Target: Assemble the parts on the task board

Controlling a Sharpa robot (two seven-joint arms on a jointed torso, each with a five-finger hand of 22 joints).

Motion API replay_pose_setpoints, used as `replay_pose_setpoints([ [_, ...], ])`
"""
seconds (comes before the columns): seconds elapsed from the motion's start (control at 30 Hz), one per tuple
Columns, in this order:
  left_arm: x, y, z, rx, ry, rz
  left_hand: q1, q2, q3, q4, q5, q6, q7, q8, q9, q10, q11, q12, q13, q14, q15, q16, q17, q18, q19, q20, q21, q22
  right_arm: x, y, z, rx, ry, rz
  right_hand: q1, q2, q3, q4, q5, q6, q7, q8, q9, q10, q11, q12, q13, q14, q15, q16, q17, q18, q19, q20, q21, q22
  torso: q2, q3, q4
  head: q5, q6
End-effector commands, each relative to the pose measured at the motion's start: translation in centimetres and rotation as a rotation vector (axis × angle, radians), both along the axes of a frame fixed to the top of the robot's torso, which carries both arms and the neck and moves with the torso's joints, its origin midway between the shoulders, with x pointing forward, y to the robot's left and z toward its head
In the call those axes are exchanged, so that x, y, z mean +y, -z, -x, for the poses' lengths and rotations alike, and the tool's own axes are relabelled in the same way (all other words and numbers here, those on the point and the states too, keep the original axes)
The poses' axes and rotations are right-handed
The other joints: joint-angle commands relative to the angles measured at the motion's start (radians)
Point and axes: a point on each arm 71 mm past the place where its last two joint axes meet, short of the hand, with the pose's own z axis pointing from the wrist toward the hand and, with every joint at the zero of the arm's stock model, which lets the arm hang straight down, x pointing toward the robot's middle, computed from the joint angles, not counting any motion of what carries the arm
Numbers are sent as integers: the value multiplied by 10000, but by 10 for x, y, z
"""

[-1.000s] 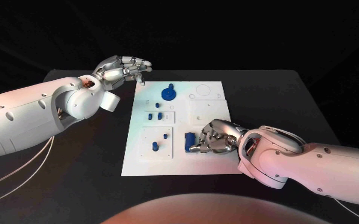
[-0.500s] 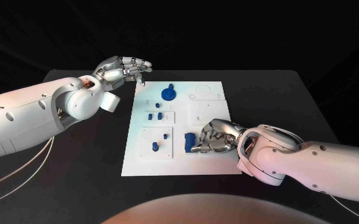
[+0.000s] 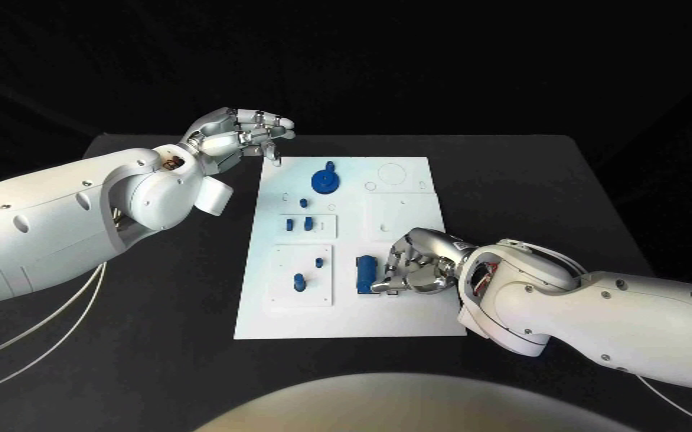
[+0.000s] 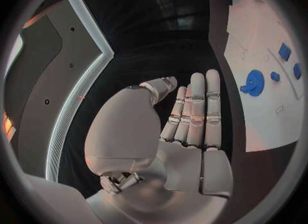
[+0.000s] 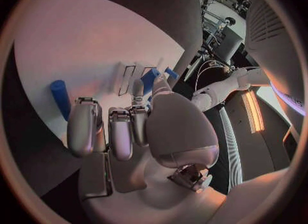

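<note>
While the white task board [image 3: 346, 307] lies in the middle of the black bench [image 3: 159, 352], the right robot hand [image 3: 415, 264] is held above its near right part, with the fingers curled down just beside an upright blue block [image 3: 366, 274]; I cannot tell if the fingers really grip a part. In the right wrist view the fingers [image 5: 120, 131] bend toward the white surface, a blue cylinder [image 5: 59, 96] lies near them, and other blue pieces [image 5: 150, 79] stand just past the fingertips. The left robot hand [image 3: 238, 135] is raised near the far left corner of the board; its fingers are loosely bent in the head view, straight and side by side in the left wrist view [image 4: 192, 126], and it holds nothing. On the board a blue gear [image 3: 327, 181] sits at the far end, two small blue pegs [image 3: 300, 223] stand in the middle plate, and more small blue parts [image 3: 307, 276] stand in the near left plate.
</note>
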Motion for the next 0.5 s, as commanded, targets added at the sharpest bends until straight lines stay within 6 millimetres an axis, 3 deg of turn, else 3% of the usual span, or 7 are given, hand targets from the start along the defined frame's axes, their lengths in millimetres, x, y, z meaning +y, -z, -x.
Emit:
replay_pose_setpoints([
  [0.03,-2,-1,1,-36,213,73,-34,22,41,42,57,-65,104,20,-10,-83,-4,54,-11,-76,-6,-35,-5,73,29,70,-66,-14,0,0,0,-110,-105,161,187,21,92,-25,-33,-62,-6,36,28,220,-49,-15,1289,908,-52,36,2002,-86,207,-62,-6,1924,5,7,2,-16,-2],
  [0.5,-1,-1,1,-34,193,63,-34,22,41,42,57,-65,104,20,-10,-83,-4,54,-11,-76,-6,-35,-5,73,29,70,-66,-14,-1,0,0,-206,-75,189,536,87,261,-109,-31,-107,-43,23,123,229,-82,-6,1311,909,-80,37,2006,-87,211,-85,-1,1928,2,-6,6,-24,-33],
])
